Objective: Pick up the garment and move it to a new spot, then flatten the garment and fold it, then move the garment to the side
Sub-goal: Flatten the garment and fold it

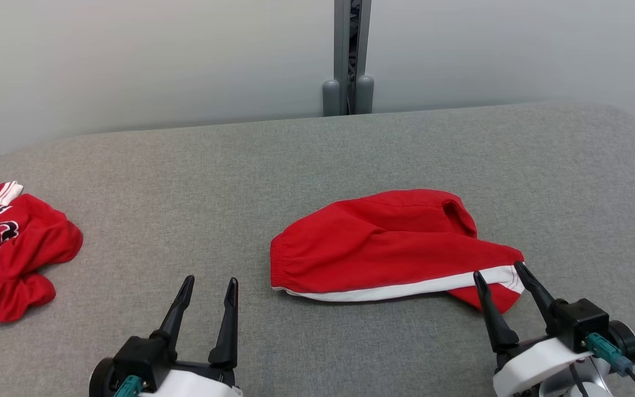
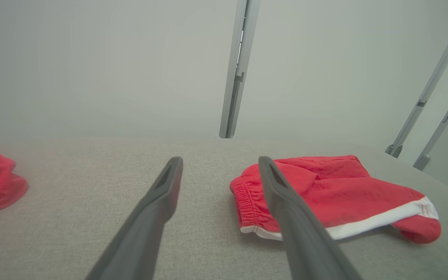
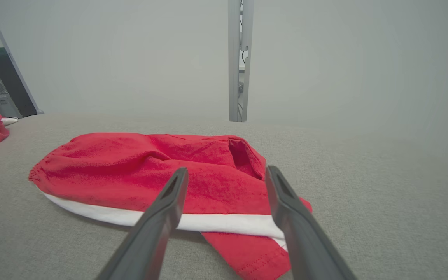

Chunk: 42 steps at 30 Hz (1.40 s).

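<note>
Counter [image 1: 317, 149] inventory, left to right, as I see it: four entries.
Red lettered jersey [image 1: 14, 248], crumpled, at the counter's left edge. My left claw [image 1: 211, 279], fingers spread wide, holding nothing, over bare grey surface, apart from both garments. Red shorts [image 1: 383, 248] with a white side stripe, lying right of centre, elastic waistband pointing left. My right claw [image 1: 497, 269], fingers spread wide, holding nothing, tips over the shorts' right end by the stripe.

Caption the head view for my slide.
Red shorts lie on the grey surface, open right gripper at their striped leg end, open left gripper apart, red jersey crumpled far left.
</note>
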Motion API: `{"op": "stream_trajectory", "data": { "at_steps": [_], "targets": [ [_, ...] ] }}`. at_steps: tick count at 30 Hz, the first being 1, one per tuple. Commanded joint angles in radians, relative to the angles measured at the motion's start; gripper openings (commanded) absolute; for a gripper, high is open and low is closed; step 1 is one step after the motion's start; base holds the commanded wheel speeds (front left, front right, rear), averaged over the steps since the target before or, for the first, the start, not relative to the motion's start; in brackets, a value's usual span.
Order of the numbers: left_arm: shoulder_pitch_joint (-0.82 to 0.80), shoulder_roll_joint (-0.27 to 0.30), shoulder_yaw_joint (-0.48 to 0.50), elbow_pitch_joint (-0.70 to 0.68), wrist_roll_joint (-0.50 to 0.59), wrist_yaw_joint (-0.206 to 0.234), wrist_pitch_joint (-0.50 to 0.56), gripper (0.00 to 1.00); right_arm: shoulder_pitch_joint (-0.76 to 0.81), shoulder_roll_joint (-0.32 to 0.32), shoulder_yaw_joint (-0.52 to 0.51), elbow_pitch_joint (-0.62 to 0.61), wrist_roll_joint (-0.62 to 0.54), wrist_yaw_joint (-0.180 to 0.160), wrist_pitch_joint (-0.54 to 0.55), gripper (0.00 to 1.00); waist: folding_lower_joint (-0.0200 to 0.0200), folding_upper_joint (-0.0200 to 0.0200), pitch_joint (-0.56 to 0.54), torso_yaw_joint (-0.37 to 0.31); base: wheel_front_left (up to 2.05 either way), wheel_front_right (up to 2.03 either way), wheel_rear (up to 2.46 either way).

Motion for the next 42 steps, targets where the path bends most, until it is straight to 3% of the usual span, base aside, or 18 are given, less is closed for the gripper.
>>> {"op": "stream_trajectory", "data": {
  "at_steps": [1,11,30,42],
  "targets": [
    [0.023,0.004,0.005,-0.002,-0.011,0.006,-0.001,1.0,0.035,0.004,-0.006,-0.045,-0.005,0.002,-0.001,1.0,0.0,0.0,-0.016,-0.005,0.0,0.0,0.0],
    [0.072,0.004,-0.008,0.014,-0.009,0.016,-0.001,1.0,0.15,0.025,-0.071,-0.158,-0.012,0.002,-0.001,1.0,0.0,0.0,-0.049,0.002,0.0,0.0,0.0],
    [0.083,0.004,-0.002,0.042,0.005,0.027,-0.001,1.0,0.175,0.038,-0.074,-0.162,-0.001,0.002,0.0,1.0,0.0,0.0,-0.066,0.005,0.0,0.0,0.0],
    [-0.111,0.004,-0.094,0.353,0.06,-0.101,-0.001,1.0,0.141,0.027,-0.043,-0.158,0.01,0.002,0.0,1.0,0.0,0.0,-0.044,-0.005,0.0,0.0,0.0]
  ]
}}
